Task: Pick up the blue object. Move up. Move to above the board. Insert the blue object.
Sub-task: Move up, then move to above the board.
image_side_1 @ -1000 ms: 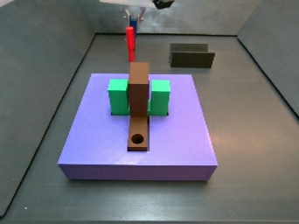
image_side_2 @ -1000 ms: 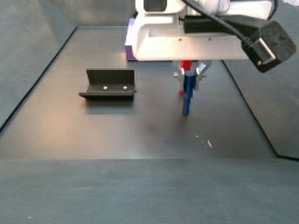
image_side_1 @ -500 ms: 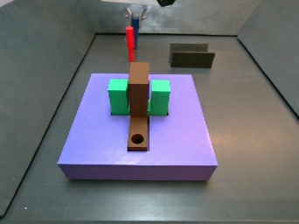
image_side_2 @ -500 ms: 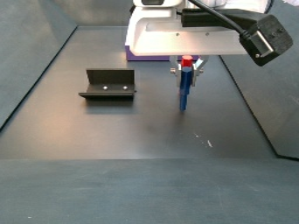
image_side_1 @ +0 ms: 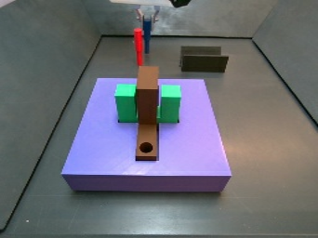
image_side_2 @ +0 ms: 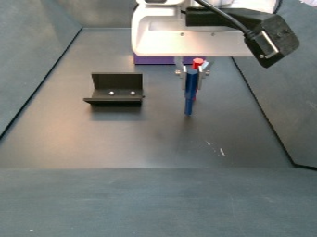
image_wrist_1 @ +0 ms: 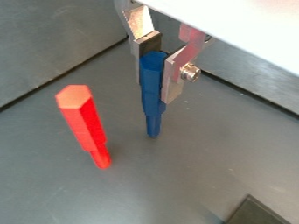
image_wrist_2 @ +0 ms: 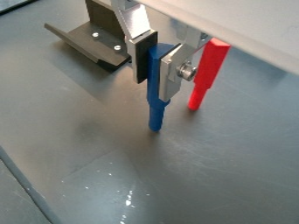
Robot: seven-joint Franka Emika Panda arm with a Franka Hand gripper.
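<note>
gripper (image_side_1: 148, 16) at far end w/ blue object (image_side_1: 149, 26), red stick (image_side_1: 138, 45) beside, board (image_side_1: 148, 112) on purple slab (image_side_1: 147, 163)

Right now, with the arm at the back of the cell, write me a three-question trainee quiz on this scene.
1. True or false: the gripper has its fingers closed on the blue object.
2. Multiple choice: what stands beside the blue object?
A. a yellow ball
B. a red stick
C. a white cup
3. Short answer: on the board, is the round hole filled or empty, and what flanks the board?

Key:
1. True; in both wrist views the pads press the peg's upper part.
2. B.
3. Empty; two green blocks, one on each side, all on the purple slab.
</note>
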